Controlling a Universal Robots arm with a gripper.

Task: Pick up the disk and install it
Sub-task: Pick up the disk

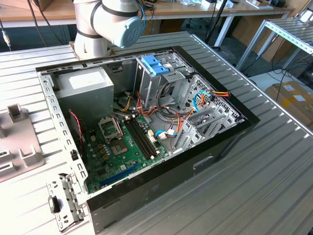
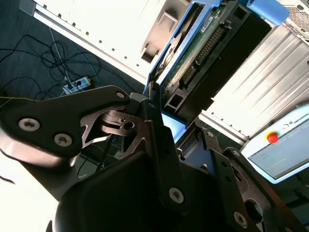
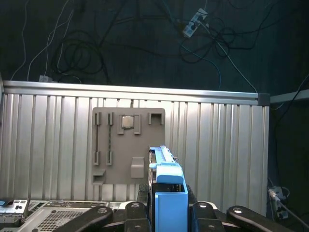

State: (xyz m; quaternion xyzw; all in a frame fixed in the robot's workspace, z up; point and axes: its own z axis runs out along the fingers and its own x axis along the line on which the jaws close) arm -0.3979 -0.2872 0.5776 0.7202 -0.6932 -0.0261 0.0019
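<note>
Exterior view had a grey fixture plate [image 1: 19, 147] at its left, then the arm [image 1: 105, 24], then an open computer case [image 1: 146, 122] on the ribbed surface [image 1: 274, 186]. In the first wrist view the gripper [image 3: 169, 208] had its jaws clenched on the disk [image 3: 169, 186], its blue frame between them, above the surface. Second wrist view showed the same grip edge-on.

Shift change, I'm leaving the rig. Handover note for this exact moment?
Claw: shut on the disk, gripping its blue frame.
Disk: lifted clear of the ribbed table. The grey tray lies on the table beyond it.
Computer case: open on the table, with a pale blue bracket in its drive cage.
Done: pickup.
Left: install. The disk is not yet in the case.
</note>
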